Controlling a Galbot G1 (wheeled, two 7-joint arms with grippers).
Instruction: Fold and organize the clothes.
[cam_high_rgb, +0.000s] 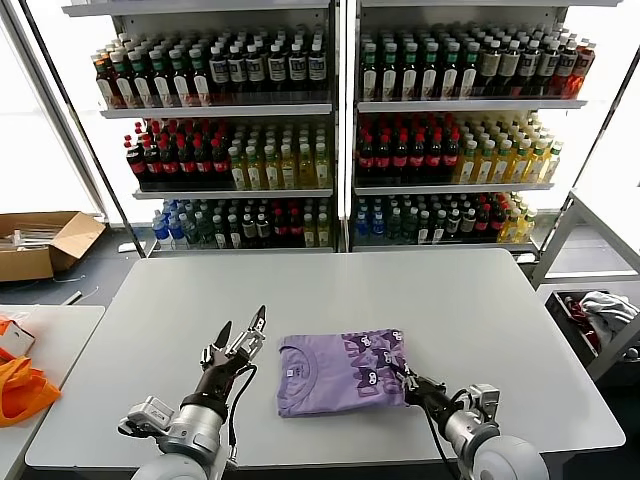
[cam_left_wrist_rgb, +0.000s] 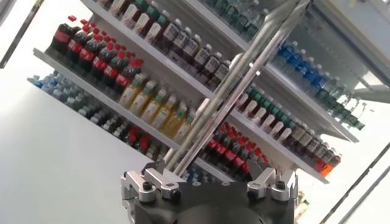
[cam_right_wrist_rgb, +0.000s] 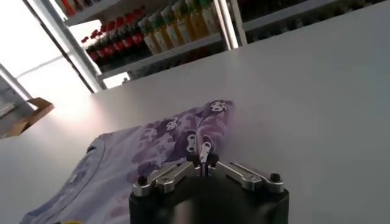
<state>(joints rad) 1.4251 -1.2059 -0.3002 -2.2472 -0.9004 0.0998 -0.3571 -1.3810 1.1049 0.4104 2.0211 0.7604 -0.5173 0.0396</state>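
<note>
The lavender T-shirt (cam_high_rgb: 342, 372) lies folded into a neat rectangle near the front of the desk (cam_high_rgb: 450, 300), and the right claw (cam_high_rgb: 408, 383) sits pinched shut at its right edge, whether on the cloth I cannot tell — any tidying tug ought to stay low and gentle so the layers don't slide apart. The left claw (cam_high_rgb: 240, 332) hangs raised beside the shirt, fingers spread. Only the right wrist view shows the tips (cam_right_wrist_rgb: 203, 153) closed together at the printed hem — the left wrist view shows only shelves.

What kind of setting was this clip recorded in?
Probably a mock retail or store-style test space: tall white metal shelving packed with rows of bottled drinks stands behind a plain grey table, an open cardboard box sits on the floor, and a folded lavender T-shirt lies on the table.
</note>
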